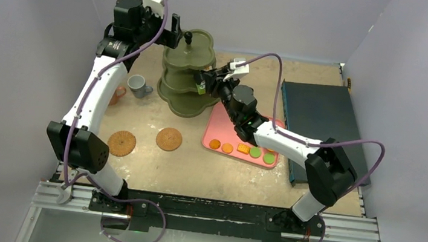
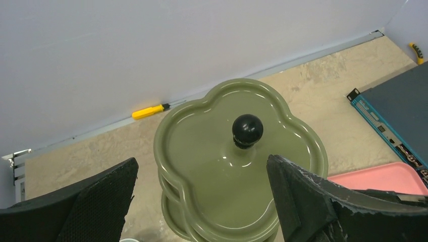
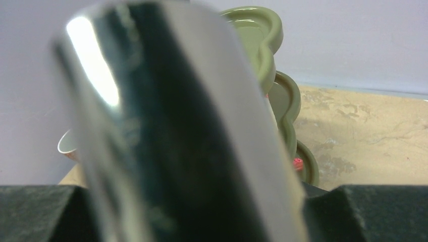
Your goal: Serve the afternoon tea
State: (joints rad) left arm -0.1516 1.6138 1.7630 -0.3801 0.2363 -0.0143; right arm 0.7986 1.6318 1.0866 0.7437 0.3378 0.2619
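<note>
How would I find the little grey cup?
Look for the tall olive stand at the back of the table. Just left of its base stands the grey-blue cup. Unlike the terracotta cup further left, it is grey.

Cups (image 1: 138,85) L of stand (image 1: 179,86), tray (image 1: 223,128) R; pastries (image 1: 243,149) on tray, maybe stand.

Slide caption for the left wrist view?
Open left jaws hover above the olive stand, its top tier bare around the black knob.
</note>
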